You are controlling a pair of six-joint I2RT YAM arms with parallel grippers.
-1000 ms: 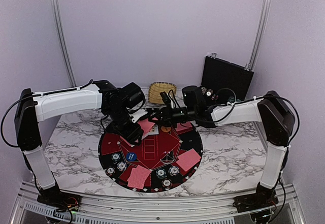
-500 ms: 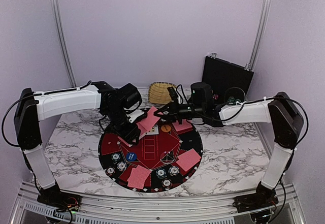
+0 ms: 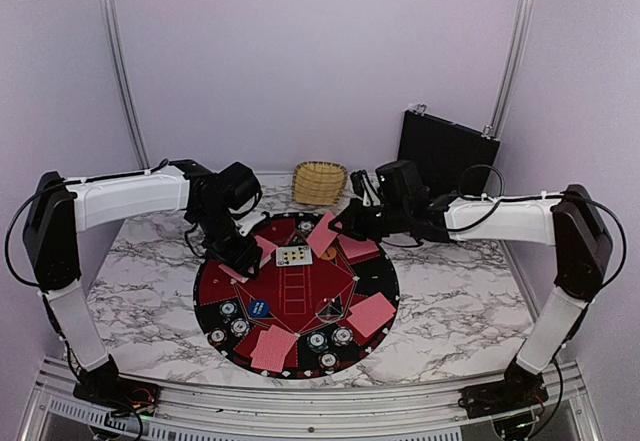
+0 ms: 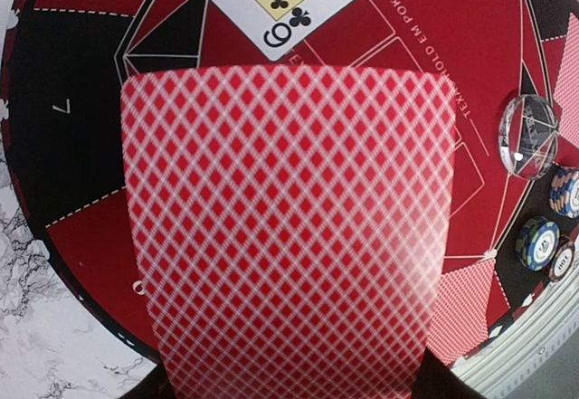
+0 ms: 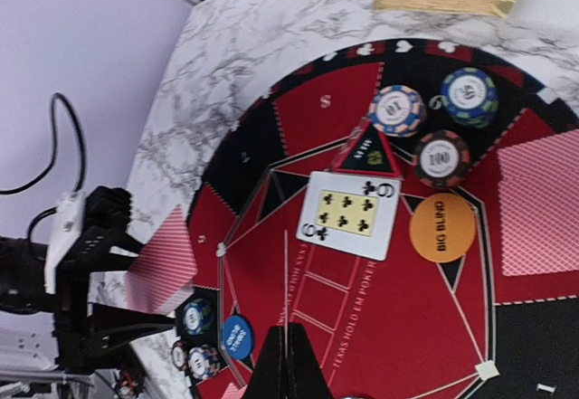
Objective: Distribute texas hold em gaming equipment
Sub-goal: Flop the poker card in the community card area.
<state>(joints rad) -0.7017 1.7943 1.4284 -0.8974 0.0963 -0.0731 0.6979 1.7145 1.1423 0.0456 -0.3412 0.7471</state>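
My left gripper [image 3: 243,253] is shut on a stack of red-backed playing cards [image 4: 289,236], held over the left part of the round mat [image 3: 380,279]; the cards hide its jaws in the left wrist view. My right gripper [image 5: 289,354] is shut on a single red-backed card [image 3: 322,233], edge-on in the right wrist view, above the mat's far side. A six of clubs [image 5: 351,213] lies face up between the two grippers. Beside it sits the orange Big Blind disc [image 5: 441,227]. Three chips [image 5: 441,157] lie at the far rim. A blue disc [image 3: 260,309] and more chips [image 3: 228,309] lie near left.
Red-backed cards [image 3: 272,347] lie face down on the mat's near and right sectors, with chips [image 3: 317,341] and a clear button [image 3: 330,311] between them. A wicker basket [image 3: 320,181] stands behind the mat and a black case [image 3: 445,151] leans on the back right wall.
The grippers were together over the mat's far side. The right gripper closed on one card and drew it off to the right; the left arm pulled back left with the stack.
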